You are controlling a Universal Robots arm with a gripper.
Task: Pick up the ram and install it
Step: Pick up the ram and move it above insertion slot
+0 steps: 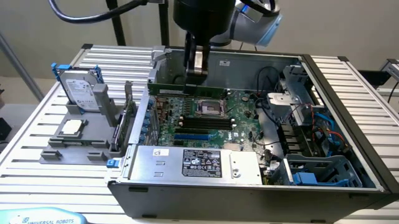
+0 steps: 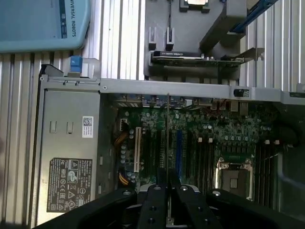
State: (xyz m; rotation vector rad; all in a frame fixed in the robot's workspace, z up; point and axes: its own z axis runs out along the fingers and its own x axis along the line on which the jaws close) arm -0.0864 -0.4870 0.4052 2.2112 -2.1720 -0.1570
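Obs. 1: Your gripper (image 1: 195,77) comes down from above into the open case (image 1: 349,116). Its fingers are clamped on the ram (image 1: 174,88), which they hold by its upper long edge, near mid-length.

Obs. 2: In the exterior view the ram hangs level, on edge, long side running left to right. It sits in front of the case's far wall, over the far edge of the board (image 1: 243,126). It is apart from the black slots (image 1: 206,122), which lie nearer the camera, beyond the socket (image 1: 209,107). It is not seated in any slot.

Obs. 3: In the wrist view you see the ram (image 2: 167,143) edge-on as a thin line running out from the gripper (image 2: 168,191), with the board (image 2: 224,138) below it. Black slots (image 2: 202,162) lie between a blue slot (image 2: 178,152) and the socket (image 2: 233,174). You cannot tell from this view which slot the ram lines up with.

Obs. 4: The power supply (image 1: 193,163) fills the case's near corner on the exterior view's left.

Obs. 5: Outside the case, on the exterior view's left, a grey fixture (image 1: 62,154) rests on the slatted table (image 1: 37,182). It carries an upright drive (image 1: 81,88), a flat silver chip (image 1: 72,126) and an upright card (image 1: 128,119) just beside the case wall.
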